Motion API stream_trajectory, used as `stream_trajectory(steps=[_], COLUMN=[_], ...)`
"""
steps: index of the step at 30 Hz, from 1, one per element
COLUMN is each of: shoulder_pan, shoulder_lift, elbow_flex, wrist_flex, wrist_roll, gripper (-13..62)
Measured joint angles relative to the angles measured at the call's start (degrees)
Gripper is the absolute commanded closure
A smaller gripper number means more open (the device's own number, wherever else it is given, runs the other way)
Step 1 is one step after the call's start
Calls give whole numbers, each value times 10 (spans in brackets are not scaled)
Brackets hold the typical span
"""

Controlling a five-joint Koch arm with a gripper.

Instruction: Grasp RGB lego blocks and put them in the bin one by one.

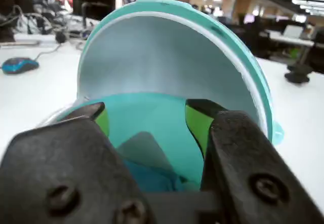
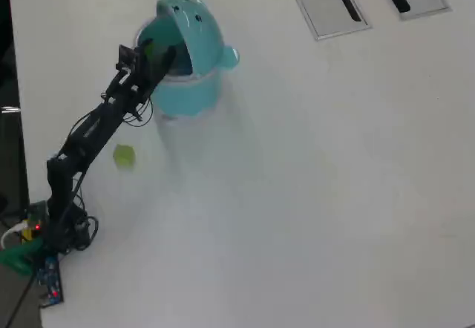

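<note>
Nearest to us in the wrist view, the gripper (image 1: 147, 120) fills the lower frame, its two black jaws spread apart with lime-green pads (image 1: 198, 125) facing inward and nothing between them. Just beyond, we look straight into the open mouth of the teal bin (image 1: 167, 117), its dome lid (image 1: 162, 57) tilted up behind; something blue and a pale flat shape lie inside, too blurred for us to identify. In the overhead view, the arm (image 2: 93, 128) reaches from its base at the lower left up to the bin (image 2: 185, 98), with the gripper (image 2: 152, 53) over the rim. The yellowish-green block (image 2: 124, 156) sits on the white tabletop (image 2: 312, 194) beside the arm, well apart from the bin. Farthest off are two grey slotted panels (image 2: 326, 1).
</note>
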Motion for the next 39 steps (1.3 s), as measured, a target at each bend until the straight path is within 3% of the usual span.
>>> stream_trajectory(steps=[8,24,39], shoulder_pan=[-4,-25,-54], shoulder_lift=[34,277,385], elbow_flex=[21,352,578], wrist_flex=[0,-22,-45], wrist_roll=[-4,-6,-7], gripper=[208,209,200])
